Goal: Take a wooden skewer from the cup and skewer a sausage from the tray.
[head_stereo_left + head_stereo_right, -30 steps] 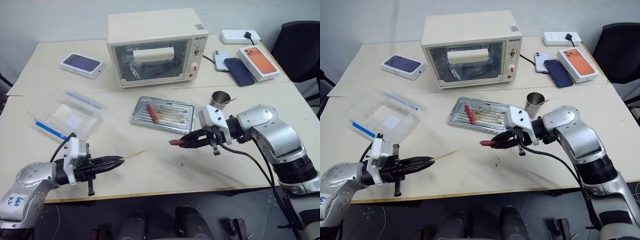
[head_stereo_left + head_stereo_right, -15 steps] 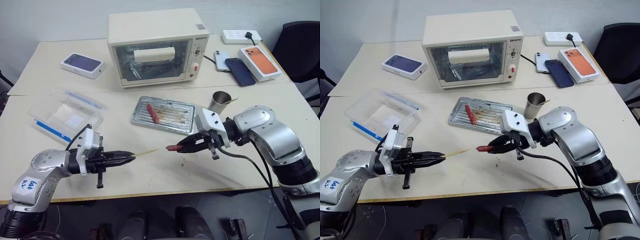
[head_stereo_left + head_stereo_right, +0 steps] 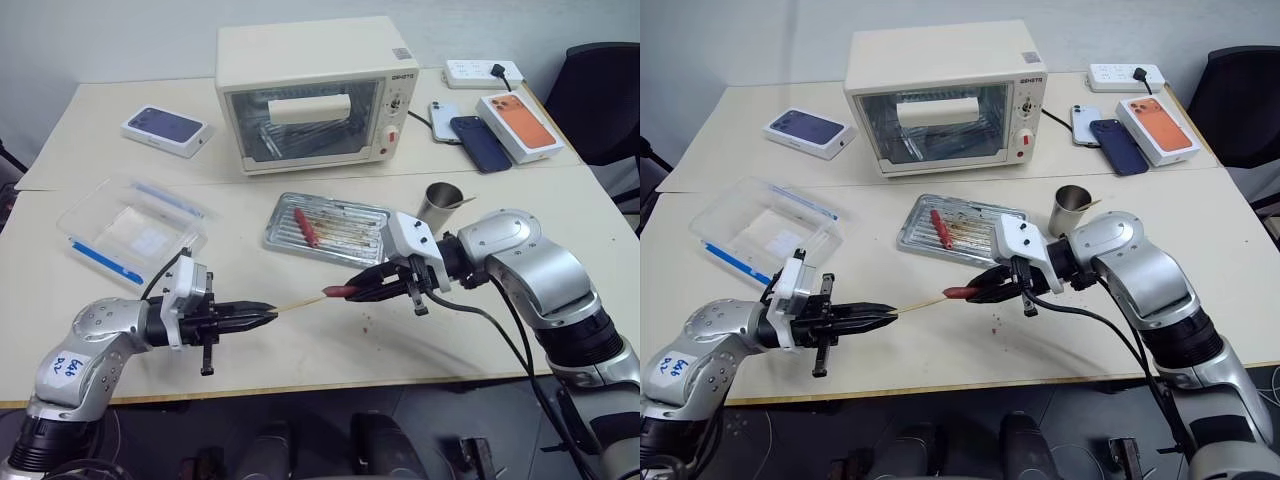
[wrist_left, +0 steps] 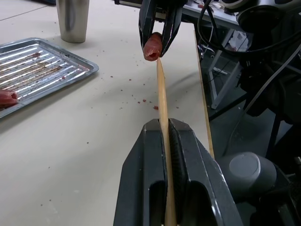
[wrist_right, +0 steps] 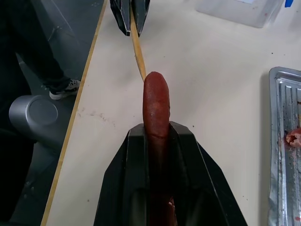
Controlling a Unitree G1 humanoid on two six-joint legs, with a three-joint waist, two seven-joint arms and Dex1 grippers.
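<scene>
Skewering step, with the tray as landmark. Your left gripper has its fingers pressed together on the wooden skewer, pinching its rear part so the free length runs toward your right gripper. That gripper's fingers pinch the sausage along its sides, leaving its rounded end sticking out. Both are held above the table, in front of the tray's near edge. The skewer tip sits at the sausage's exposed end; whether it has broken the skin cannot be told.

A second sausage lies in the tray. The cup stands just beside the tray, on the side of your right arm, with another stick leaning in it.

To do this step well:
- Keep the stick on the sausage's long axis; the left wrist view shows the tip meeting the end slightly off centre, so correct this before pushing.
- Close the two hands together slowly and straight. A sideways load would likely bend or snap so thin a stick.
- Hold the sausage firmly enough that it does not slide back between the fingers, yet avoid crushing it.
</scene>
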